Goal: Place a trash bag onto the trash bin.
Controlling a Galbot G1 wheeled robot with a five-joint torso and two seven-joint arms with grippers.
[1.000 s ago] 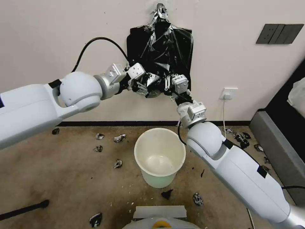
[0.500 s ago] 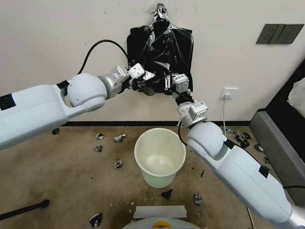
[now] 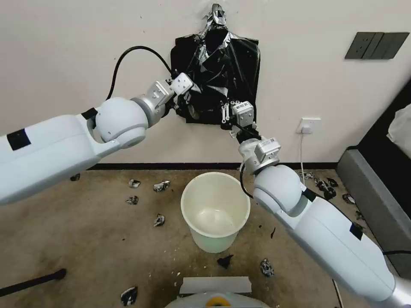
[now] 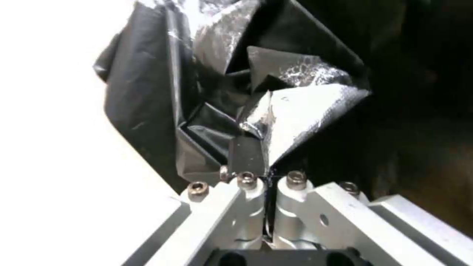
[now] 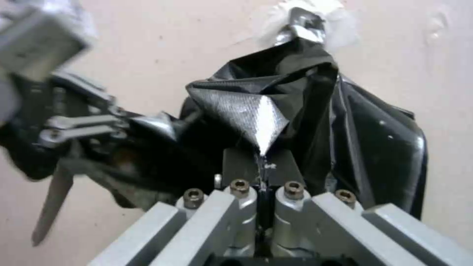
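Left end effector point(image 3: 189, 104) moved up, pinching trash bag point(image 3: 214, 68) hanging vertically; right end effector point(image 3: 225, 112) pinching it too

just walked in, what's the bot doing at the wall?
Both claws are up at the wall, each pinched shut on a fold of the trash bag, which hangs from its taped top. The left claw grips near the lower left edge, the right claw near the bottom. The trash bin stands unlined on the floor below.
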